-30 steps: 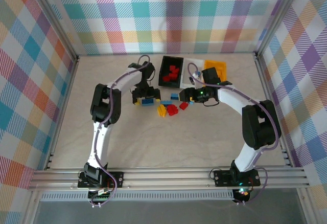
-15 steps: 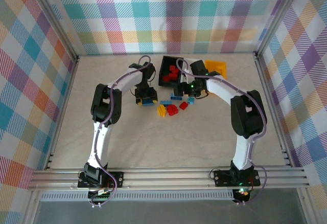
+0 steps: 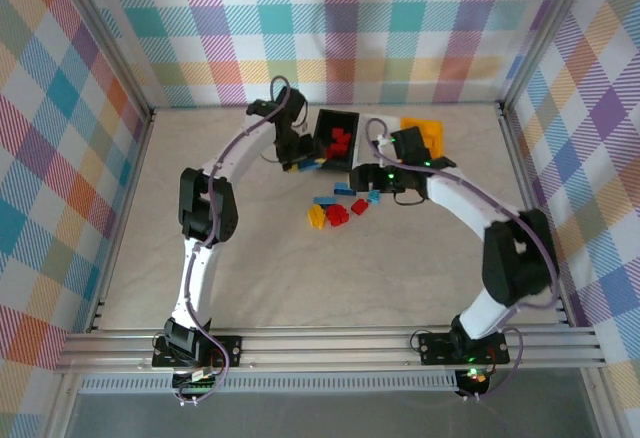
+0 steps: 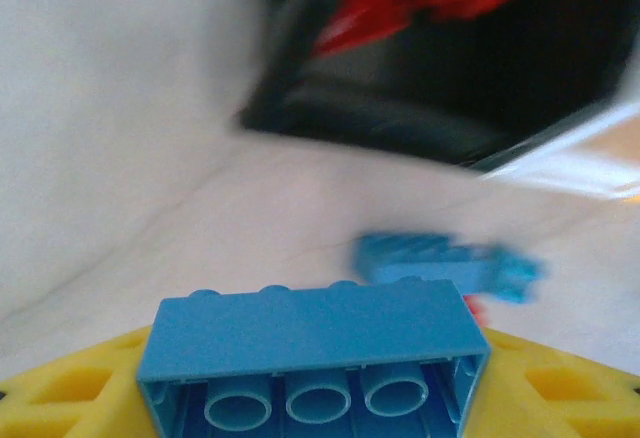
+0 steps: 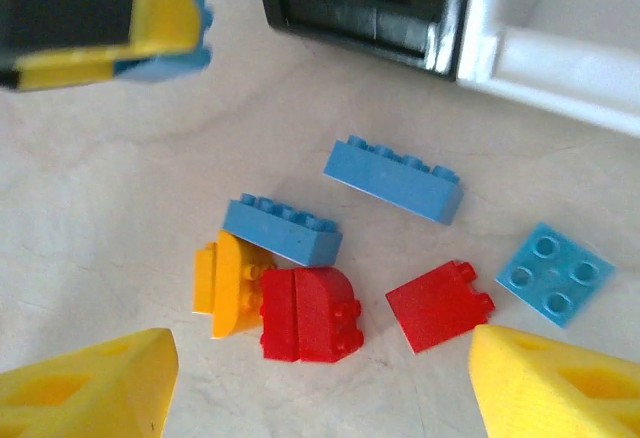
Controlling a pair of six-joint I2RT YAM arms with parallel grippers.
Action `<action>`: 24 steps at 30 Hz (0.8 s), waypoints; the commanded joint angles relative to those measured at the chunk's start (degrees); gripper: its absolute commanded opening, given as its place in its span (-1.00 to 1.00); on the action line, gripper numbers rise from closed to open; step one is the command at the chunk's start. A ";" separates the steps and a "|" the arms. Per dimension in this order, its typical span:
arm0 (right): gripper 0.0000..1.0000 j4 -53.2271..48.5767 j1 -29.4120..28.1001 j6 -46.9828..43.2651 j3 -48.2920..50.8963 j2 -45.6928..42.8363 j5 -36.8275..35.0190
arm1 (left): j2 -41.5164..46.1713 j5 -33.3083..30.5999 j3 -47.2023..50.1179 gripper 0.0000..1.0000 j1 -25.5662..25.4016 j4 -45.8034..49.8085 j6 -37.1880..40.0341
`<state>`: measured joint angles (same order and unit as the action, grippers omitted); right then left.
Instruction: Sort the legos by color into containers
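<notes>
- Top external view: the left pincer [image 3: 303, 165] is recorded at 7 o'clock of the black bin [image 3: 322, 120], just beside its near corner.
- A blue brick [image 4: 312, 343] is held fast in the left pincer, studs facing away from the wrist camera.
- Red bricks [image 3: 338, 142] are observed inside the black bin.
- The white bin [image 5: 560, 53] is set at 3 o'clock of the black bin, and the two walls touch in the right wrist view. The yellow-orange bin [image 3: 424, 133] is placed further out at 3 o'clock.
- The right pincer [image 5: 320, 368] is spread wide and holds nothing. It is positioned over the loose bricks on the worktop [image 3: 250, 258].
- Eight loose bricks are counted at 6 o'clock of the black and white bins:
  - a long blue brick [image 5: 393, 178]
  - a second blue brick [image 5: 282, 230]
  - two yellow bricks [image 5: 222, 283], touching the second blue brick
  - two red bricks [image 5: 310, 313], touching the yellow bricks
  - a flat red piece [image 5: 440, 305], lying apart
  - a light-blue plate [image 5: 553, 271], lying apart at 3 o'clock of the group
</notes>
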<state>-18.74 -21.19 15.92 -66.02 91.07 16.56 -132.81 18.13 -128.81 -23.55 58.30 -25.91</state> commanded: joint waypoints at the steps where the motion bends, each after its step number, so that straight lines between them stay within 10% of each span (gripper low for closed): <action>1: 0.54 4.41 1.67 0.80 4.32 -6.37 1.87 | -5.42 7.22 -8.38 0.16 -2.38 -6.61 -4.91; 15: 0.60 8.31 2.79 3.32 15.05 -20.31 0.55 | -24.42 13.42 -26.01 0.17 -6.90 -39.20 -30.54; 24: 0.61 5.65 2.79 3.59 17.05 -23.18 -1.03 | -27.76 12.32 -29.73 0.52 -7.03 -41.30 -33.54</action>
<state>-12.99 -18.70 18.90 -50.24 69.41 16.45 -159.72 30.41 -157.01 -30.26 18.48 -57.80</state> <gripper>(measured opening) 0.802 0.724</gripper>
